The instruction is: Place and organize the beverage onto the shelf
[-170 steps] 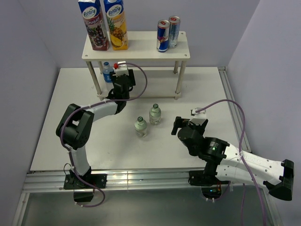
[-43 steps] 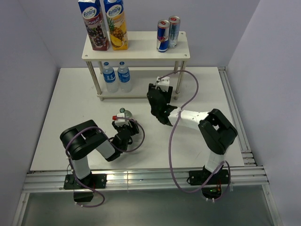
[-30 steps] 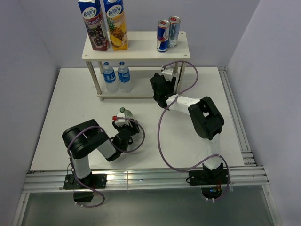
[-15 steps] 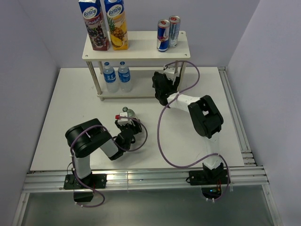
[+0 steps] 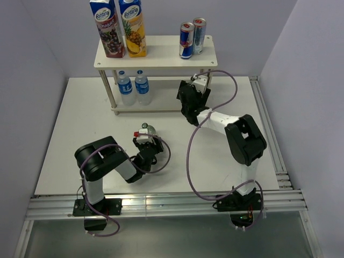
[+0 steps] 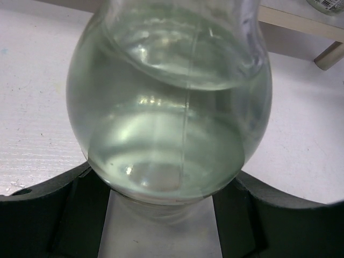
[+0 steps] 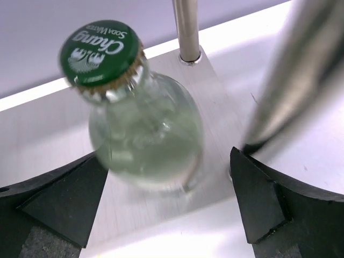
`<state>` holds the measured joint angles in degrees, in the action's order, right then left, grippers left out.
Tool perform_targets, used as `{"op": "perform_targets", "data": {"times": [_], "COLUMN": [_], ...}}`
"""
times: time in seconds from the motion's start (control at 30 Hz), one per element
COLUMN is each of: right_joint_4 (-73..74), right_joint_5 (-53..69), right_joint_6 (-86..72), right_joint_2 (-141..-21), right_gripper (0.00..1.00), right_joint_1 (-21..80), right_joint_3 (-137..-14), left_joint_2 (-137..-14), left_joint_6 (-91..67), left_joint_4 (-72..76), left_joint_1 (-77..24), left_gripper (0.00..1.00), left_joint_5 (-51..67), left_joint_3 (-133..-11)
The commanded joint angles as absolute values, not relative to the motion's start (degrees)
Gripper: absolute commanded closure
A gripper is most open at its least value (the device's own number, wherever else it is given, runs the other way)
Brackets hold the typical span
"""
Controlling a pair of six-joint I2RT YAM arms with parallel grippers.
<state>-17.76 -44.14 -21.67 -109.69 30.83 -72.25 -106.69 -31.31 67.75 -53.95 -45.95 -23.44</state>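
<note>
Shelf (image 5: pixel 156 58) at back of bench (image 5: pixel 70 134). Two juice cartons (image 5: pixel 115 27) and two cans (image 5: pixel 192 37) on top tier, two water bottles (image 5: pixel 133 87) below.

Left tool (image 6: pixel 164 226) clamped on lower body of clear glass bottle (image 6: pixel 172 123), near bench middle, well apart from shelf.

Right tool (image 7: pixel 156 215) spread wide at lower tier. Green-capped soda bottle (image 7: pixel 145 134) upright between its fingers, beside a leg. Seemingly untouched, but view blurred.

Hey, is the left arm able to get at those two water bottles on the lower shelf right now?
Probably not yet. The left gripper is shut on a glass bottle, so its jaws are taken. The way itself looks open: nothing stands between it and the water bottles on the shelf.
</note>
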Motion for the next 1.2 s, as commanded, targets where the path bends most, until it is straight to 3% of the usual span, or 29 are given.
{"op": "perform_targets", "data": {"times": [0.0, 0.23, 0.4, 0.5, 0.63, 0.7, 0.9, 1.17], "right_joint_4": [-18.5, -12.3, 1.3, 12.0, 35.1, 39.0, 38.2, 34.5], "right_joint_5": [-46.2, -50.5, -55.5, -60.4, -63.6, -63.6, -64.5, -65.0], "right_joint_6": [-23.6, -29.2, -39.3, -45.9, -61.0, -63.5, -60.7, -56.0], "right_joint_2": [-103.0, -87.4, -72.5, -58.8, -49.8, -47.1, -39.5, -38.8], "right_gripper": [0.0, 0.0, 0.0, 0.0, 0.0, 0.0, 0.0, 0.0], "right_joint_1": [32.5, 38.4, 45.4, 53.1, 61.6, 63.7, 65.6, 65.6], "right_joint_3": [-68.6, -56.7, -45.6, -39.7, -38.0, -37.8, -35.1, -33.3], "left_joint_2": [-106.7, -103.9, -100.6, -99.4, -99.1, -99.8, -99.8, -106.8], "left_joint_6": [-33.2, -32.1, -30.6, -28.3, -24.4, -22.5, -17.5, -12.2], "left_joint_4": [59.3, 56.3, 50.8, 48.0, 45.7, 45.2, 42.1, 38.0], "left_joint_1": [-55.2, -55.3, -55.5, -55.8, -55.8, -55.8, -54.1, -48.0], "left_gripper": [1.0, 1.0, 1.0, 1.0, 1.0, 1.0, 1.0, 1.0], "left_joint_5": [-44.9, -45.8, -47.5, -47.5, -47.5, -47.8, -44.9, -40.4], "left_joint_3": [-23.3, -25.0, -28.0, -30.8, -35.8, -38.5, -50.3, -65.4]}}
